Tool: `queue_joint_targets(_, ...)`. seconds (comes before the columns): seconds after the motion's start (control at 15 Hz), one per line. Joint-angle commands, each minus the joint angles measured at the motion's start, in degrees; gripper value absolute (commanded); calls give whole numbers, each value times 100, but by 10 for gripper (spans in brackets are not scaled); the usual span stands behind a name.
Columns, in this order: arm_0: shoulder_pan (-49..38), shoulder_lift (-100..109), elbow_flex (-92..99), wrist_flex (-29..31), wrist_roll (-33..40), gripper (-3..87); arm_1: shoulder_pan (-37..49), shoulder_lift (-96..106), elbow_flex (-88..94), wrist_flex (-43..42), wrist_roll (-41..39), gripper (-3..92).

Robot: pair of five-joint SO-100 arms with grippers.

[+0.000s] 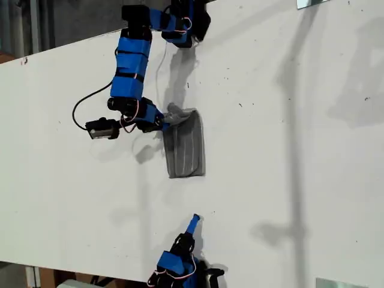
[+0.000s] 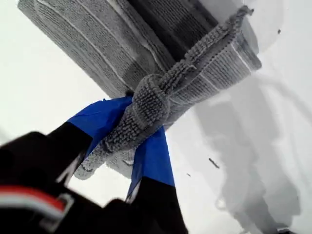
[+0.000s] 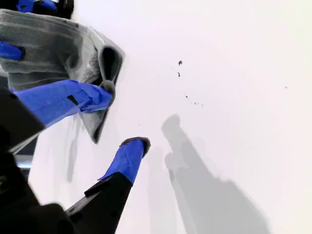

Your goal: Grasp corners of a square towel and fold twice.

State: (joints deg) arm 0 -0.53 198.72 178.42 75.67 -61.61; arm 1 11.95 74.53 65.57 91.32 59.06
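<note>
The grey striped towel lies folded into a narrow rectangle near the middle of the white table. My first gripper reaches in from the exterior view's top and is shut on a bunched corner of the towel, lifting it slightly off the folded stack. My second gripper sits near the exterior view's bottom edge, apart from the towel and open with nothing between its fingers. From there the towel shows some way ahead.
A black cable loops beside the first arm. Metal plates show at the exterior view's top right and bottom right. The table's edge runs along the exterior view's upper left.
</note>
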Motion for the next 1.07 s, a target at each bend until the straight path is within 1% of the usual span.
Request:
queue_joint_targets(0.0, 18, 9, 18, -70, 53, 189, -141, -167, -870, -220, -343, -1)
queue_joint_targets(0.2, 18, 9, 18, -70, 53, 189, -255, -202, -1028, -729, -861, -1)
queue_joint_targets(0.33, 18, 9, 18, -70, 53, 189, -378, -193, -958, -1257, -1274, -1)
queue_joint_targets(0.47, 18, 9, 18, -70, 53, 189, -510, -352, -967, -1714, -1494, -1)
queue_joint_targets(0.6, 18, 9, 18, -70, 53, 189, -448, -483, -835, -1556, -1055, -1)
queue_joint_targets(0.73, 18, 9, 18, -70, 53, 189, -211, -70, -202, -1063, -264, -1)
queue_joint_targets(0.8, 18, 9, 18, -70, 53, 189, -62, 378, 299, -949, -53, -1)
queue_joint_targets(1.0, 18, 9, 18, -70, 53, 189, 457, 2470, 1784, -580, 211, -1)
